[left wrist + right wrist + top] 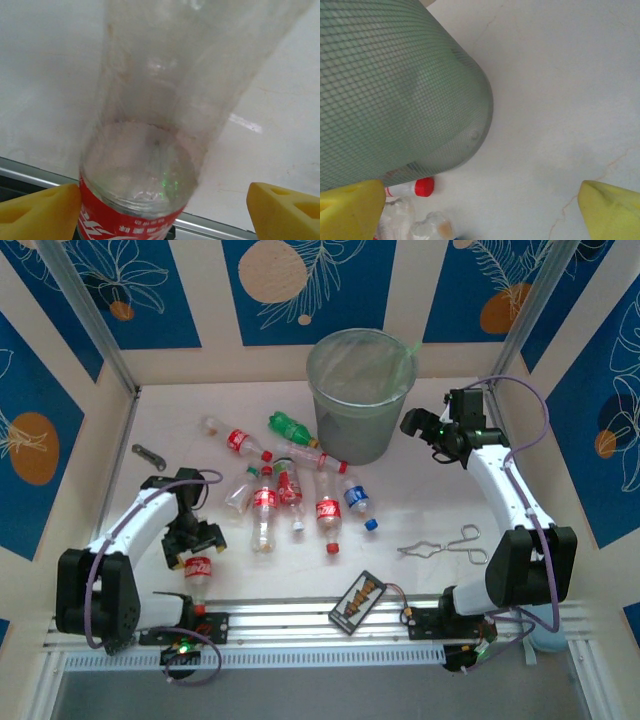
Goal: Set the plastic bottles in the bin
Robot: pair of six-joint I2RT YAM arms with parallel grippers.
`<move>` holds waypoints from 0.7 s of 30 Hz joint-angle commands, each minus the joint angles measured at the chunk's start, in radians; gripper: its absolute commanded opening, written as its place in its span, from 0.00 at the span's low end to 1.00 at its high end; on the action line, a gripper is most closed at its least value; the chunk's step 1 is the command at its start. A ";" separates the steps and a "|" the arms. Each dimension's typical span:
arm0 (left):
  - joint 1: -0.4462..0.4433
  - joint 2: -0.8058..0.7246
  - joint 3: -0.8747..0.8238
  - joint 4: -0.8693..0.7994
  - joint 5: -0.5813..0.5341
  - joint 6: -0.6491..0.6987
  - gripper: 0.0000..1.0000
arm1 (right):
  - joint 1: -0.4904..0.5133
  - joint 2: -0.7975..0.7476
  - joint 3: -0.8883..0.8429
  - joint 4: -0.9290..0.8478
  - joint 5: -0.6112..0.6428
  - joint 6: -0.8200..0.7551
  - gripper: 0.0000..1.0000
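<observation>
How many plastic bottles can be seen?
9. One bottle between the left jaws; eight bottles clustered near the bin. Some may hide inside it.

The top camera is looking down from above the near edge over the whole table (420,495). The left wrist camera is hugging a red-labelled bottle (142,175); the right one is closely facing the bin (395,90), shared with the top view.

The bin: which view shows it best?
Top external: the whole bin is seen from above, open rim included. The right wrist view catches part of its mesh-patterned wall close up.
</observation>
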 commanded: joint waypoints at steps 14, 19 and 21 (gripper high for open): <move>-0.034 -0.037 -0.102 0.136 -0.030 -0.111 0.55 | -0.010 0.013 0.053 0.027 -0.090 0.034 0.99; -0.033 -0.076 -0.056 0.089 -0.047 -0.101 0.51 | -0.009 0.005 0.047 0.044 -0.097 0.051 0.99; -0.033 -0.102 -0.034 0.072 -0.046 -0.085 0.50 | -0.007 -0.002 0.041 0.059 -0.113 0.051 0.99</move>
